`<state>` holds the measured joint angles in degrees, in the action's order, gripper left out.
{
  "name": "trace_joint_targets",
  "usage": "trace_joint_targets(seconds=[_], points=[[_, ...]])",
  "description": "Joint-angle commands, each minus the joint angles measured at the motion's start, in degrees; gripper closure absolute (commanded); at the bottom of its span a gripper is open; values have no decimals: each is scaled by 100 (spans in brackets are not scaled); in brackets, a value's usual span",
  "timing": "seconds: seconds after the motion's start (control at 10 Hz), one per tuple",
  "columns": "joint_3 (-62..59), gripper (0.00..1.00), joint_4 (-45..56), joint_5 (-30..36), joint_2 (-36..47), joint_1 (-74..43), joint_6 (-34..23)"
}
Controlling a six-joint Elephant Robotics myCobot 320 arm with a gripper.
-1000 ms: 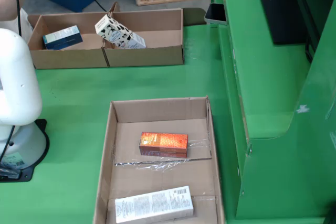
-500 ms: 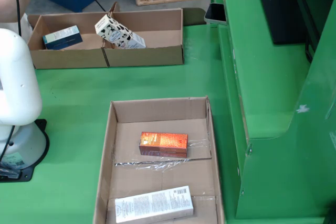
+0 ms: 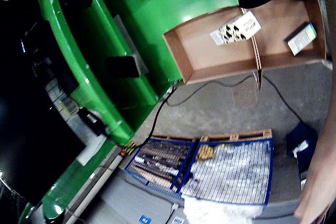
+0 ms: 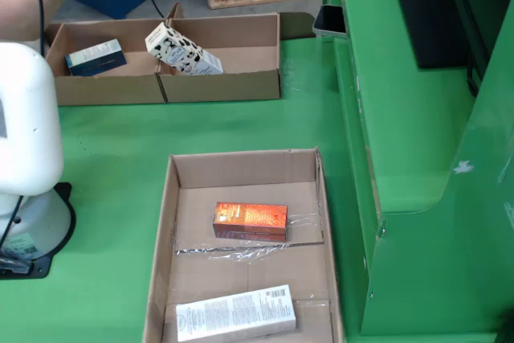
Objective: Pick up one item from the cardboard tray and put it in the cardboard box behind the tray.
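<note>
- Cardboard tray [image 4: 165,230]: at the near end of the green surface [image 4: 120,130] in the fixed view, open-topped, long axis running away from the camera.
- Orange carton [image 4: 250,220]: flat on the tray floor, about mid-tray, long axis across the tray, left to right in the fixed view. Loose clear film just in front of it.
- White carton [image 4: 235,312]: flat near the front wall of the tray, long axis also roughly across, slightly skewed. Well apart from the orange carton.
- Cardboard box [image 4: 241,86]: behind the tray, two compartments split by a divider. Blue-and-white packet [image 4: 95,56] in the left compartment; spotted carton [image 4: 182,50] leaning just right of the divider.
- Jaws: state cannot be told. Only a dark part of the gripper body at the upper edge of the moving view; nothing seen held.
- Moving view: aimed past the far edge of the surface, showing the cardboard box [image 3: 236,61], floor and a wire-mesh pallet cage [image 3: 210,169]. Only a corner of the tray in this view, at the top edge.
- Arm: white base and lower link [image 4: 28,126] at the left edge of the fixed view; head out of frame.
- Governing relation, as judged: both candidate items lie nearer the fixed camera than the box the wrist camera now faces. Approach from above with the jaws across the short side of the chosen carton.
</note>
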<state>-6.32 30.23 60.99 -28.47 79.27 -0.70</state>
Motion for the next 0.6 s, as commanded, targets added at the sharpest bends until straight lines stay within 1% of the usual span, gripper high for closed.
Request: trace_joint_targets(seconds=[0.0,0.1,0.2,0.3,0.4,0.5], points=[[-3275,0,1493,259,-825,-583,-115],[-3275,0,1493,259,-825,-583,-115],[-4662,0,2414,681,-1224,-1640,-186],[-4662,0,2414,681,-1224,-1640,-186],[-5231,0,2662,927,-1470,-2138,-302],[-5231,0,2662,927,-1470,-2138,-302]])
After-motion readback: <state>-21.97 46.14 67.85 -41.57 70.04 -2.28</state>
